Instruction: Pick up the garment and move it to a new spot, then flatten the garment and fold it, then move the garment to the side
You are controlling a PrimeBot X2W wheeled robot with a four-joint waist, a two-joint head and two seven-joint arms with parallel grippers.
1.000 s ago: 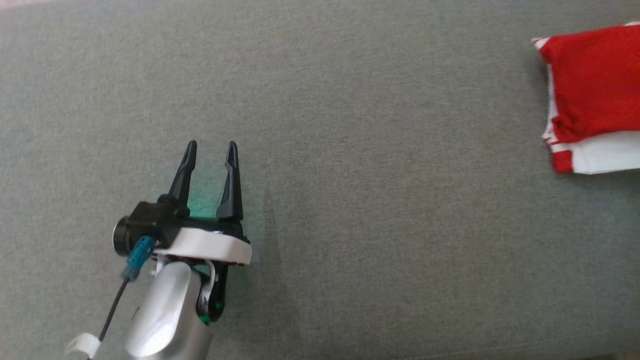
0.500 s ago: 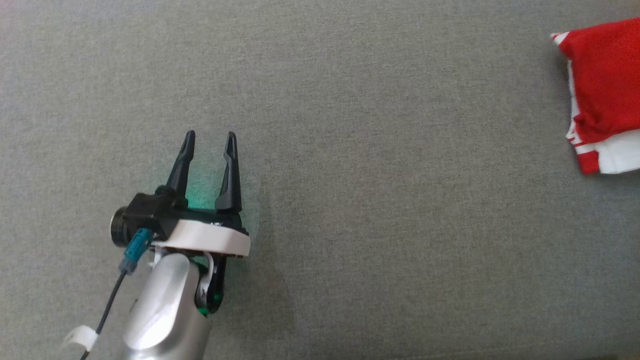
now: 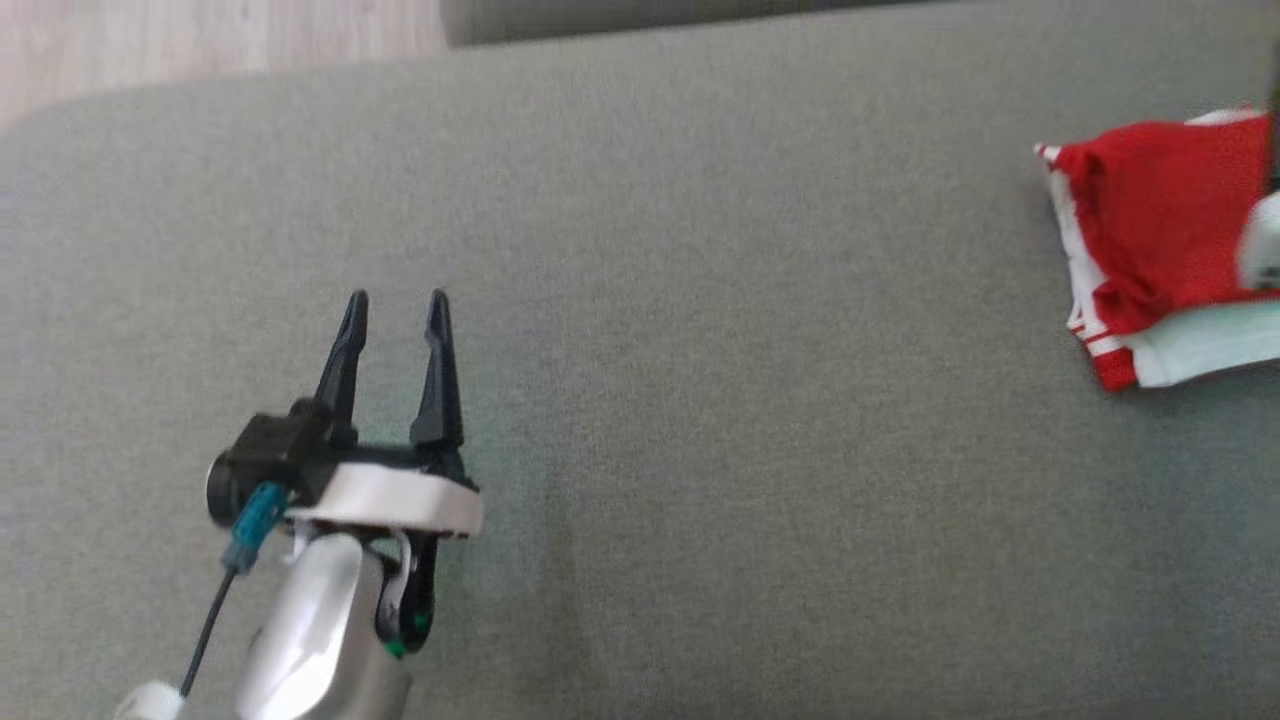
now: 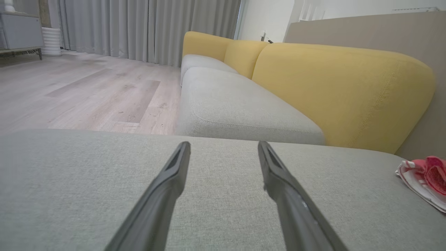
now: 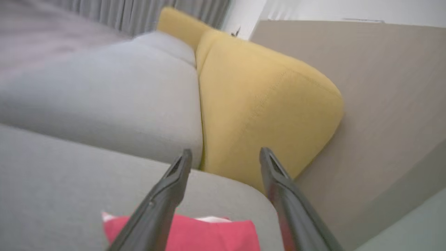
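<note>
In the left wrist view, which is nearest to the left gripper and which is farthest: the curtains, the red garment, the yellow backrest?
1. Red garment, at the right edge.
2. Yellow backrest, ahead and right.
3. Curtains, far at the back.

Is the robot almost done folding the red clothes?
Nearly, it seems. Done: the red garment lies folded in a small bundle at the right side of the grey cushion. In hand: nothing. The right pincer stands open above it, and the left pincer is open over bare cushion. Left: probably just pulling the arms away.
</note>
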